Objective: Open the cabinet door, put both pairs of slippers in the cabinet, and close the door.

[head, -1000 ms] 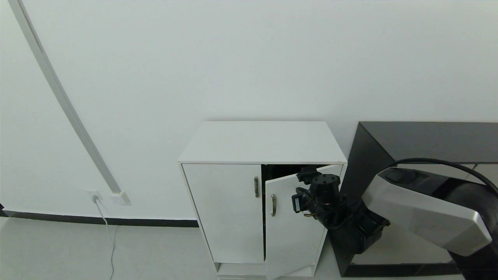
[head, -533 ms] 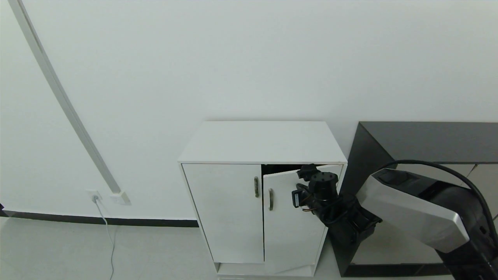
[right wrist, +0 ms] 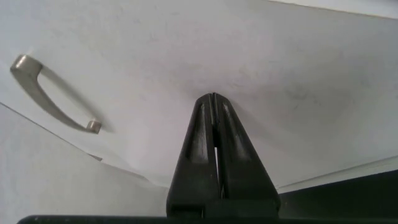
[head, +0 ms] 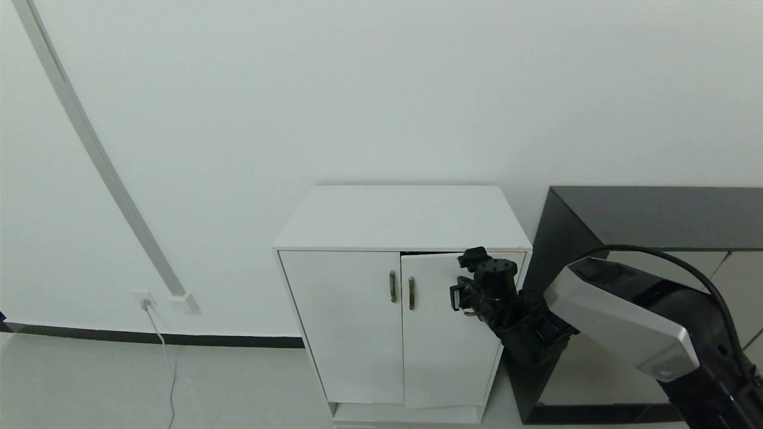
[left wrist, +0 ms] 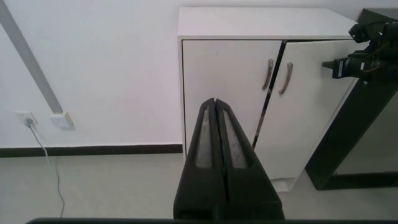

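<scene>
Right gripper [right wrist: 214, 98], clenched empty, pressed the smooth white cabinet door [head: 444, 345], slightly ajar; left gripper [left wrist: 214, 102] was likewise clenched.

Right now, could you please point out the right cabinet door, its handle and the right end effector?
right cabinet door [head: 444, 357], head view, lower panel
handle [head: 411, 293], head view, bar's middle
right end effector [right wrist: 214, 99], right wrist view, between fingertips

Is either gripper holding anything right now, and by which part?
Nothing is held. The left gripper is shut and empty, away from the cabinet; the right gripper is shut, tips against the right door, not its handle.
</scene>
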`<state>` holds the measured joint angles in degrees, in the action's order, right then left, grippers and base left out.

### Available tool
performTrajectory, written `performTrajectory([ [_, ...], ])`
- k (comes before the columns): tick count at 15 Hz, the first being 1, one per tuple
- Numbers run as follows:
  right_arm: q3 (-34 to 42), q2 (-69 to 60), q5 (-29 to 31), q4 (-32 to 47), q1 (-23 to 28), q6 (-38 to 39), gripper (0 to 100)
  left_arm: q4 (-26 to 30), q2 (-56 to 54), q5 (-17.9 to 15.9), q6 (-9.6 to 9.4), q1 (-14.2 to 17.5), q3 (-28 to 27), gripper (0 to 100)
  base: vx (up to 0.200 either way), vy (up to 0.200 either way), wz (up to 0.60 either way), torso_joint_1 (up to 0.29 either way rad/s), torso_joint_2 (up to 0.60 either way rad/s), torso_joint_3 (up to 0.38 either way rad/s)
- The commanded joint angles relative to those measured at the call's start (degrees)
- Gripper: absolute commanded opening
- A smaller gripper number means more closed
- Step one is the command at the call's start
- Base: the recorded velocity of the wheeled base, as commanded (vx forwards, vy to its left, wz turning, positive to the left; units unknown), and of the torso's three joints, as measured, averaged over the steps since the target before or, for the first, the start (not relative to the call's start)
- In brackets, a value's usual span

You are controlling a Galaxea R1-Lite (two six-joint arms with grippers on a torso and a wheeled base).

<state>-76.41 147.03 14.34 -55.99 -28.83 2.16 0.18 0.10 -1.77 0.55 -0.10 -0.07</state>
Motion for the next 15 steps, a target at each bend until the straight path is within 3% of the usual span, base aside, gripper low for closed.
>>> performTrajectory([
  [1,-0.9,0.4,0.0,0.6,0.2,0.0,0,0.0,0.0,0.0,-0.02,0.0,0.1,0,0.0,0.0,0.0,0.0,0.0,0.0],
  [15,-2.8,0.8,0.1,1.6,0.4,-0.2,0,0.0,0.0,0.0,-0.02,0.0,0.1,0,0.0,0.0,0.0,0.0,0.0,0.0],
])
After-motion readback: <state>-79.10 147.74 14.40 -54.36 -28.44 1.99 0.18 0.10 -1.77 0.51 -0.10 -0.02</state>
